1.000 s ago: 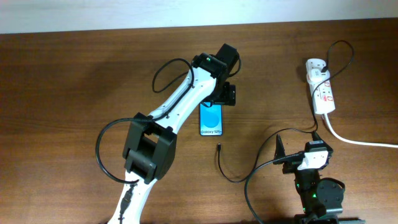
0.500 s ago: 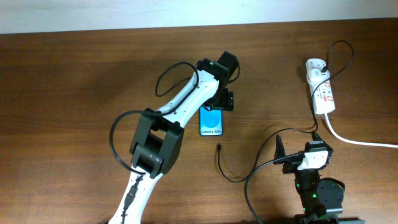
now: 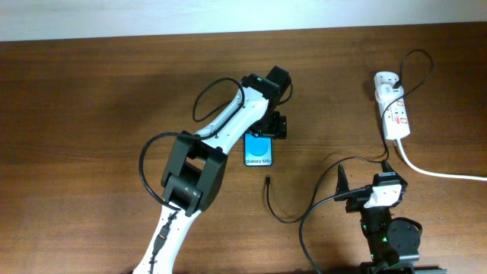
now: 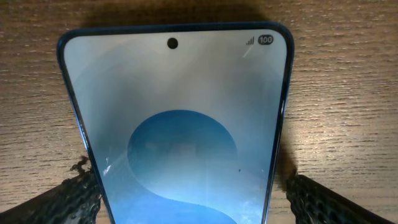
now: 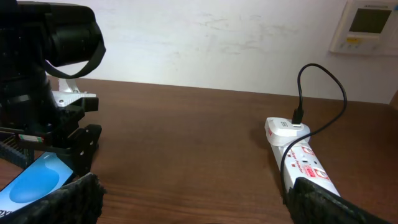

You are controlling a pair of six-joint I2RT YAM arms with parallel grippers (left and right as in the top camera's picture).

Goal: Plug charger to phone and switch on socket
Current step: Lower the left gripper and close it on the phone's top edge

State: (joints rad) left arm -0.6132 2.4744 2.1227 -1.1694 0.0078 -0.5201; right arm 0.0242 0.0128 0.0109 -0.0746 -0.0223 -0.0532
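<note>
Left wrist: left gripper point(image 4: 189, 183) jaws spread astride phone point(image 4: 177, 112); right gripper point(image 5: 193, 190) jaws apart, empty. Risk: uneven squeeze skews phone away from charger point(image 3: 268, 190).

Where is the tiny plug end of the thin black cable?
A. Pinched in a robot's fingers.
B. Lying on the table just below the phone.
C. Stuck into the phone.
B: the tip of the charger lies loose on the table, just short of the bottom edge of the phone, with no gripper on it.
</note>
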